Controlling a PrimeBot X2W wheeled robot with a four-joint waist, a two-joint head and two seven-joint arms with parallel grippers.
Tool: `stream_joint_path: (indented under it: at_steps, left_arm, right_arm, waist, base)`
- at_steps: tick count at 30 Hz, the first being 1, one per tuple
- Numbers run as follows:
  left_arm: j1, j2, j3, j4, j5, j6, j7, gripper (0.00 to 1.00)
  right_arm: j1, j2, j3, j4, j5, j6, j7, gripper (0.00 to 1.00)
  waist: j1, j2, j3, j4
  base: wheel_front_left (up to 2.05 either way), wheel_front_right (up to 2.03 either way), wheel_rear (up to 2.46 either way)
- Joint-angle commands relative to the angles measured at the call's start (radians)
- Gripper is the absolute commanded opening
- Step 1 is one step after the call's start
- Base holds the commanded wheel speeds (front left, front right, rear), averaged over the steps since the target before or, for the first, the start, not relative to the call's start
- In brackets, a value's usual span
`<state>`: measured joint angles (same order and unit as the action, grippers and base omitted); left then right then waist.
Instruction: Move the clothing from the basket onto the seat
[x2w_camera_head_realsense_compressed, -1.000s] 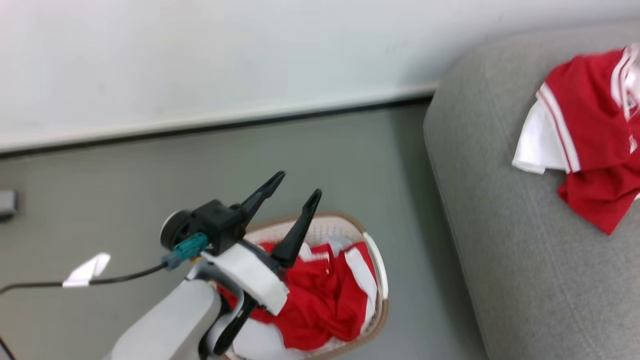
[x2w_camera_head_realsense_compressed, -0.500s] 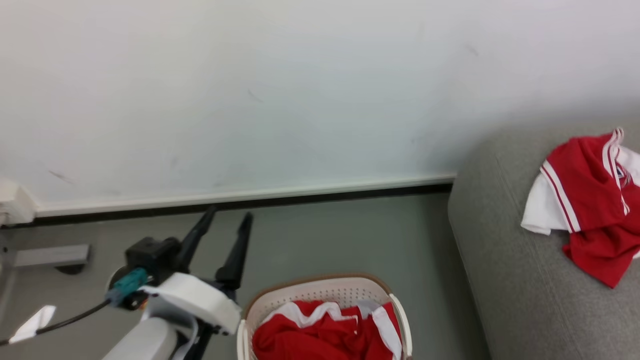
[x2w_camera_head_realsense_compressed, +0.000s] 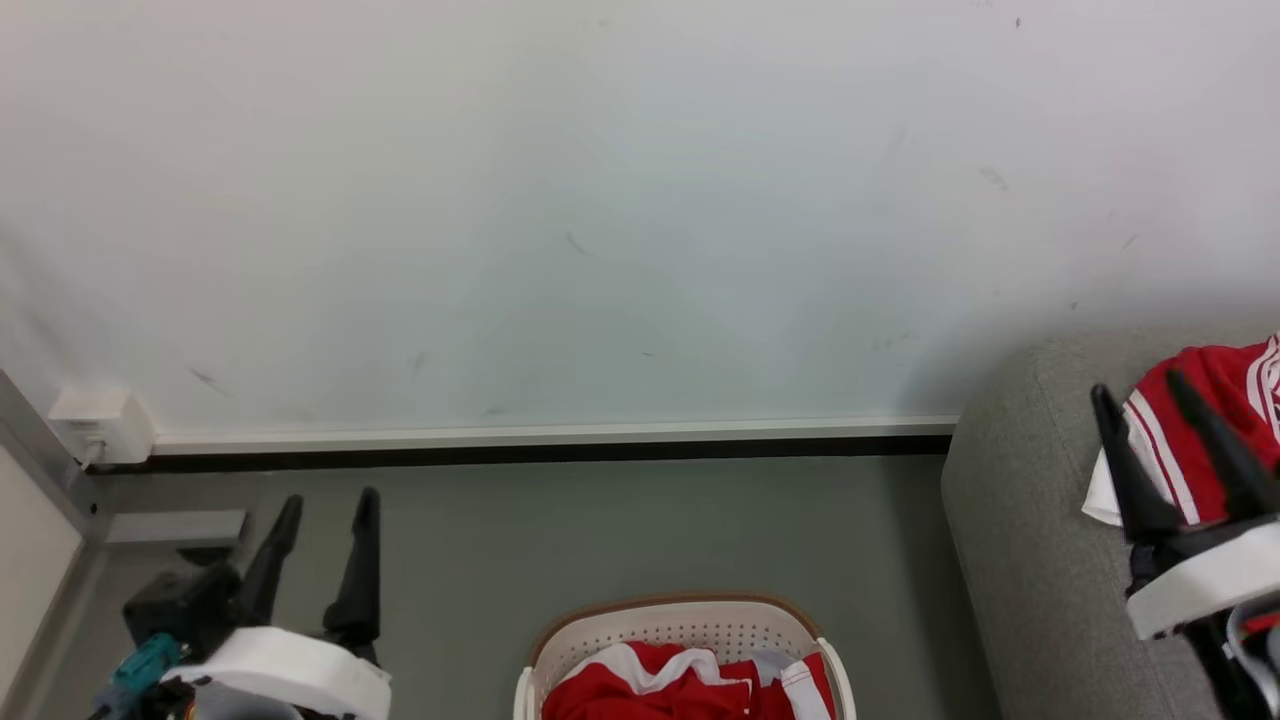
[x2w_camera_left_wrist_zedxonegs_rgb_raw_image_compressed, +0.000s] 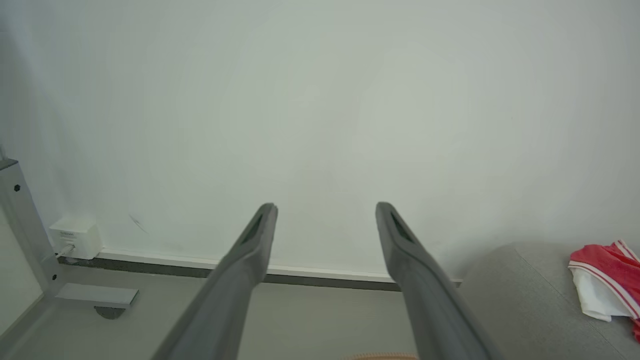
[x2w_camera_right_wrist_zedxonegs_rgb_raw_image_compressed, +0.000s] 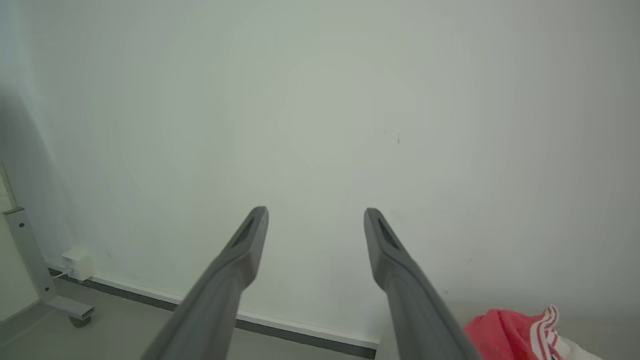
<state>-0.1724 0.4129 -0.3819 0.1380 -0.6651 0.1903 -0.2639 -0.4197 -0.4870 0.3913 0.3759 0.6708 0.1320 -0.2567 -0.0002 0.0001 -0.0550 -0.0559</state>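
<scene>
Left end effector (x2w_camera_head_realsense_compressed: 331, 497) upright, splayed wide, empty

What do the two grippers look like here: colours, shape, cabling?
Both match. The left gripper and right gripper each have two long, dark, tapering fingers with a slot-like recess near each tip. They rise from a black body above a white collar. A teal connector sits at the left one's base.

White wall (x2w_camera_head_realsense_compressed: 640, 200) above grey floor (x2w_camera_head_realsense_compressed: 640, 530); small white box (x2w_camera_head_realsense_compressed: 100, 425) against skirting (x2w_camera_head_realsense_compressed: 550, 436).
</scene>
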Motion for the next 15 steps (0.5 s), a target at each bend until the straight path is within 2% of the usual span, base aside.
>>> stream_joint_path:
  at_steps: [1,8,15]
  left_arm:
    - [0.031,-0.013,0.028,-0.009,0.021,0.003,-0.001,1.0]
    - [0.146,-0.1,0.19,-0.054,0.13,-0.012,-0.001,1.0]
    - [0.219,-0.172,0.281,-0.06,0.248,-0.052,-0.001,1.0]
  right_arm:
    - [0.057,0.033,-0.029,-0.013,-0.018,-0.003,-0.007,1.0]
    - [0.255,0.188,-0.173,-0.12,-0.149,-0.003,-0.008,1.0]
    - [0.368,0.285,-0.231,-0.179,-0.248,-0.003,-0.009,1.0]
  waist:
    - [0.0002,-0.0001,-0.002,0.001]
    - [0.0002,-0.0001,-0.004,-0.004]
    - [0.0002,-0.0001,-0.003,-0.013]
  base:
    - [0.0,0.0,0.0]
    - [0.0,0.0,0.0]
    - [0.0,0.0,0.0]
